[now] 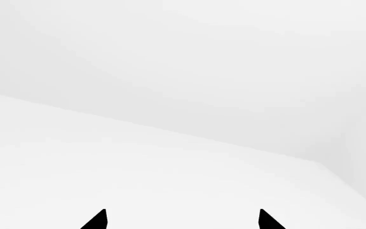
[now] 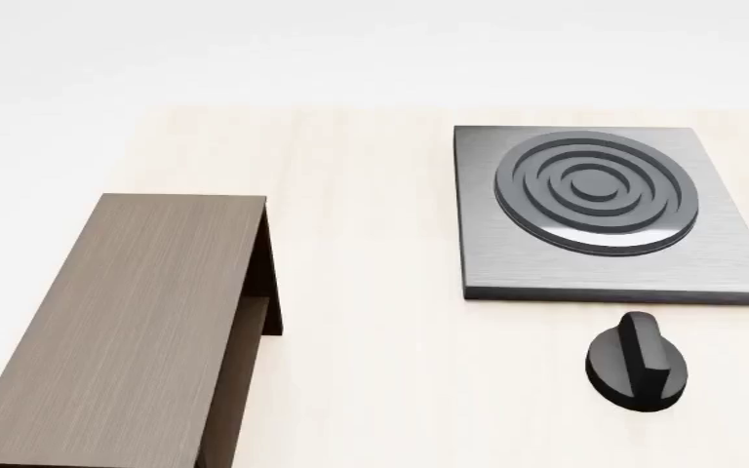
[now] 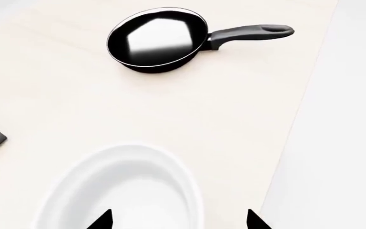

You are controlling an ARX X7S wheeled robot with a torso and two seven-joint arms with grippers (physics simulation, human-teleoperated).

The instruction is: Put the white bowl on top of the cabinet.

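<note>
White bowl (image 3: 122, 191) near table edge (image 3: 297, 124), right hand (image 3: 177, 220) spread over it, left hand (image 1: 181, 219) spread.

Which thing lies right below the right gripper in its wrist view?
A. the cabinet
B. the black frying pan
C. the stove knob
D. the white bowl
D: the white bowl sits by the right gripper fingertips, while the frying pan lies farther off.

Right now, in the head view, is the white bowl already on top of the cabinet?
No. The cabinet top is bare in the head view; the white bowl shows only in the right wrist view, on the light tabletop.
</note>
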